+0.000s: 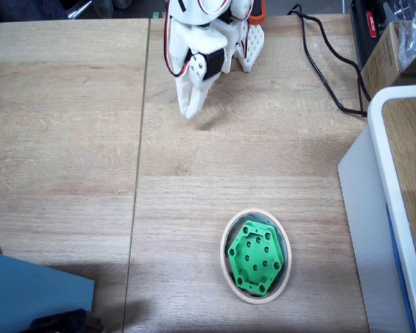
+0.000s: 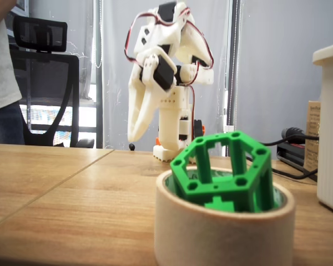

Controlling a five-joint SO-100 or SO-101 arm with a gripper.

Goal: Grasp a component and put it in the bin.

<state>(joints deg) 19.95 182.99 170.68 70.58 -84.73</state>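
Component sits tilted inside the bin, at 5 o'clock in the fixed view from above; placement judged complete. My gripper hangs at 12, fingers together, holding nothing.

one green component, one beige bin, one white box, one chair

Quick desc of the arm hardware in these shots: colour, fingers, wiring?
White printed arm with black servo blocks set into the joints. The gripper has long, tapering white fingers. Red, white and black wires loop along the upper links. An orange part sits by the base.
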